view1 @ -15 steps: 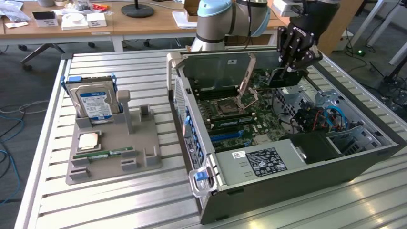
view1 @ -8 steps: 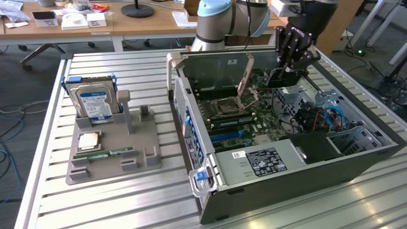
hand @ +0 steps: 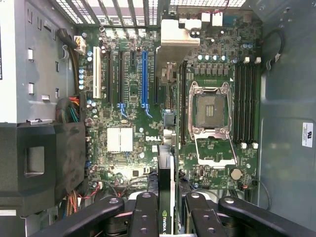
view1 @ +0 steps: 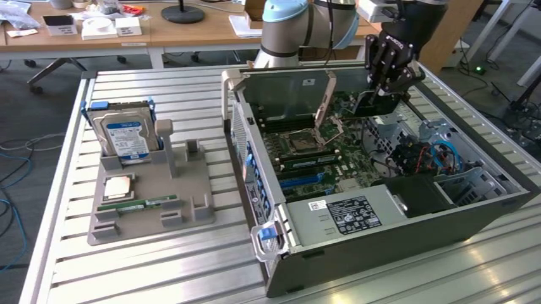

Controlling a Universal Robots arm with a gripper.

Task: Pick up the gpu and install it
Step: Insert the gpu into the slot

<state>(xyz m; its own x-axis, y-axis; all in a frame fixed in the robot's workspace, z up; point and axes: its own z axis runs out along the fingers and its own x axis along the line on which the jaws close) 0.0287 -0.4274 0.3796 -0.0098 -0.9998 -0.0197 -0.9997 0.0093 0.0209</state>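
Dark and thin, the gpu point(hand: 166, 170) is gripped edge-on by the pincer point(hand: 165, 210), which is closed to a narrow gap on the card. It is held over the motherboard point(hand: 131, 116) inside the open case point(view1: 372, 247), just beside the line of the blue slot point(hand: 144, 74) and apparently not seated. The card is presumably kept perpendicular so that its connector edge faces the slots. The case is laid sideways on the slatted surface point(view1: 169, 88), so access from above is given.

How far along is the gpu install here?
Done: pickup; the jaws are shut on the gpu, inside the open case. In hand: it hangs edge-on above the motherboard. Left: seating; the blue slot is bare.
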